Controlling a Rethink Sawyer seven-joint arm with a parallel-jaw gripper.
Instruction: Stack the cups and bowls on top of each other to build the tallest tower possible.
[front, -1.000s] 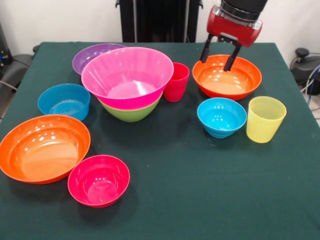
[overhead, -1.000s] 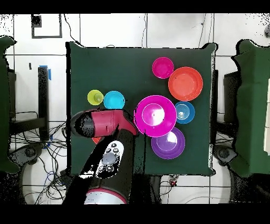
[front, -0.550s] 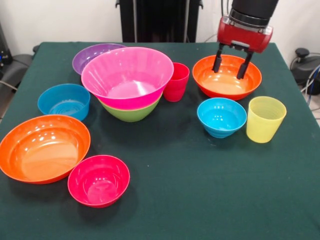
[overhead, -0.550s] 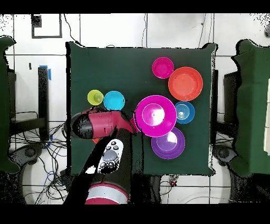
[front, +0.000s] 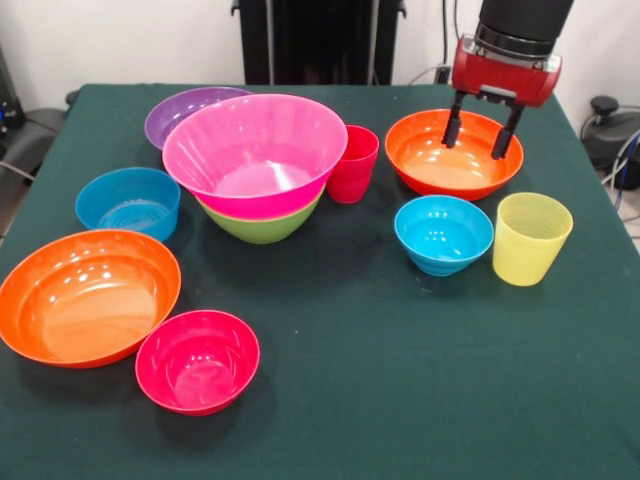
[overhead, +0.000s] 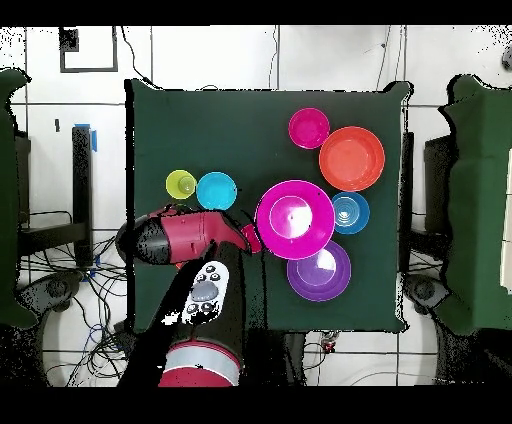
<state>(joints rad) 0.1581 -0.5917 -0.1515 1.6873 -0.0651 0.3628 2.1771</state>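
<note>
My gripper (front: 474, 147) hangs open over the right part of a wide orange bowl (front: 430, 165) at the back right, its fingers (front: 452, 125) still above the rim with nothing between them. The tower (front: 255, 150) is the big pink bowl nested in the green bowl (front: 262, 228). The red cup (front: 352, 163) stands against it. In front of my gripper sit a small blue bowl (front: 443, 234) and the yellow cup (front: 530, 238). In the overhead view my arm (overhead: 185, 238) hides the gripper and that orange bowl; the yellow cup (overhead: 181, 185) and blue bowl (overhead: 216, 190) show beside it.
The purple bowl (front: 185, 110) sits behind the tower, and another blue bowl (front: 128, 202) to its left. A second orange bowl (front: 88, 295) and a small red-pink bowl (front: 198, 360) lie front left. The green table (front: 400, 350) ends close to the yellow cup's right.
My gripper has moved right across the orange bowl in the front view and stayed open. The bowls and cups have not moved.
</note>
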